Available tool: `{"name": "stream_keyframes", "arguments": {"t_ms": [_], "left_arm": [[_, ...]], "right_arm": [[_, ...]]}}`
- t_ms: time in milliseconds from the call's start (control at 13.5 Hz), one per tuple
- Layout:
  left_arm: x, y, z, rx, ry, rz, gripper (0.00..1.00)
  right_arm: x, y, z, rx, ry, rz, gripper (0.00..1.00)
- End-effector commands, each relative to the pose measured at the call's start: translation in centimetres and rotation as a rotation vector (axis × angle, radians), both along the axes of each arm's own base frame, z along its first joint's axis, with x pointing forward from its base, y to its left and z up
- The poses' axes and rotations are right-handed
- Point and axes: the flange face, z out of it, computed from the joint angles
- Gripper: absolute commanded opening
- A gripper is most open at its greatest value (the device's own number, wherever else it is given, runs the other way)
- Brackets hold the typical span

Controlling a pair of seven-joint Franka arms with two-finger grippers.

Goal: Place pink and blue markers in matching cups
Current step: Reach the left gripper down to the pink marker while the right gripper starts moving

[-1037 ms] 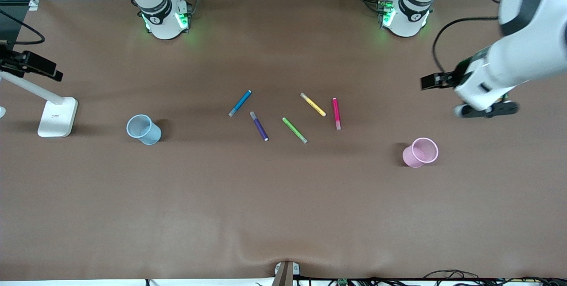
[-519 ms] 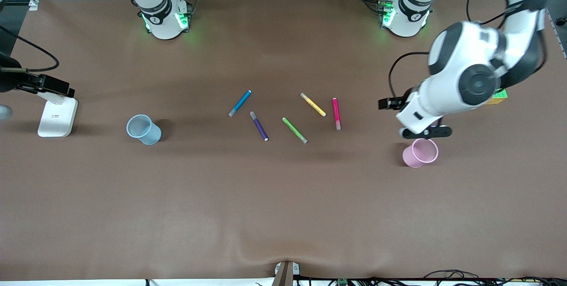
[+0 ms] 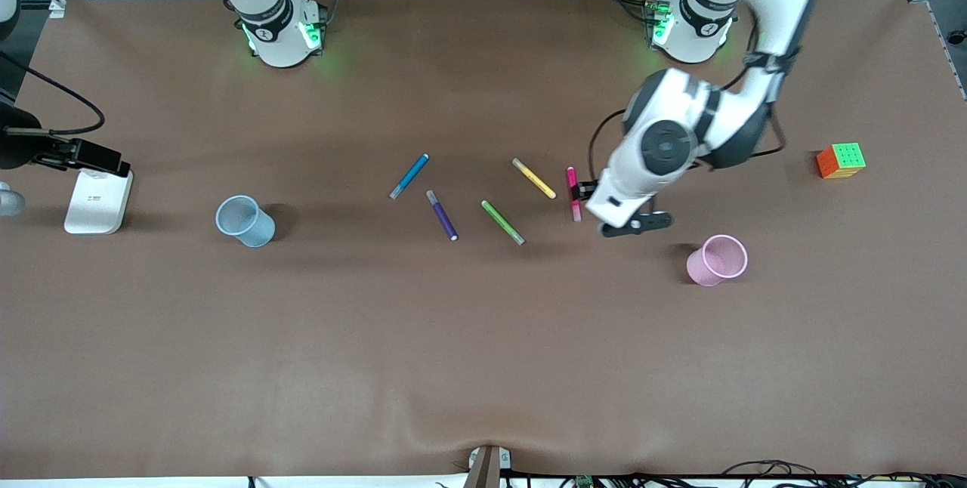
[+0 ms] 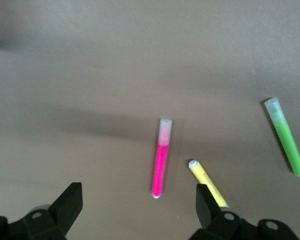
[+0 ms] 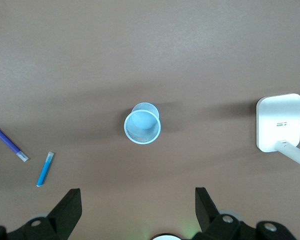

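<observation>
Hovering right gripper (image 5: 137,207): jaws spread wide, holding nothing, over the table's right-arm end above the blue cup.
White stand (image 3: 98,201): at nine o'clock from the blue cup.
Blue cup (image 3: 245,221): upright, well apart from the markers, at nine o'clock from them.
Blue marker (image 3: 409,176): flat on the table, lying one o'clock to seven o'clock.
Purple marker (image 3: 442,214): at five o'clock from the blue marker.
Green marker (image 3: 502,222): lies beside the purple.
Yellow marker (image 3: 533,178): at one o'clock from the green.
Pink marker (image 3: 573,184): flat on the table, lying twelve to six.
Left gripper (image 4: 139,202): jaws fully apart, empty, over the table just beside the pink marker.
Pink cup (image 3: 717,260): upright, at four o'clock from the pink marker.
Colour cube (image 3: 841,160): near the left arm's end.
</observation>
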Motion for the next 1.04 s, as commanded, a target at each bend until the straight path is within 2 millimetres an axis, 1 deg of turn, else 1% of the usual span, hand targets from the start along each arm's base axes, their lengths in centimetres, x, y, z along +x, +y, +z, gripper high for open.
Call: {"name": "stream_keyframes", "arguments": {"t_ms": [0,74,222,370,444,593,667,741,815,889,963], "left_arm": [[-0.3,-1.7,-2.9,0.038,-0.04,0.028,1.0],[-0.6,-2.6,-3.8,0.032,-0.05,0.032,1.0],[-0.4,-2.8,-5.3,0.022,-0.064,0.049,0.99],[-0.4,-2.7,-6.9,0.022,-0.065,0.052,0.87],[-0.5,-2.8,-7.4,0.022,-0.061,0.051,0.83],[-0.6,-2.1,-8.5,0.025,-0.057,0.06,0.81],[-0.9,-2.1,-8.9,0.019,-0.063,0.059,0.77],[-0.9,-1.9,-9.1,0.015,-0.069,0.061,0.75],[-1.0,-1.8,-9.4,0.017,-0.065,0.062,0.71],[-1.0,-1.8,-9.7,0.019,-0.061,0.062,0.66],[-1.1,-1.7,-9.9,0.021,-0.058,0.062,0.61]], "right_arm": [[1.3,-0.8,-2.1,0.005,0.031,-0.002,1.0],[1.4,-0.8,-2.6,0.004,0.039,-0.002,1.0],[1.6,-0.4,-2.8,0.012,0.039,0.002,1.0],[2.7,0.8,-5.4,0.014,0.077,0.023,1.0],[2.8,0.8,-5.7,0.019,0.08,0.018,1.0],[3.0,1.6,-6.1,0.016,0.072,0.014,1.0],[3.1,2.4,-6.8,0.011,0.085,0.003,1.0],[3.4,3.3,-8.0,0.001,0.109,-0.038,1.0],[3.7,4.9,-9.1,-0.017,0.126,-0.085,1.0],[4.2,6.7,-10.7,-0.036,0.142,-0.119,1.0],[4.4,8.5,-11.4,-0.048,0.143,-0.136,1.0]]}}
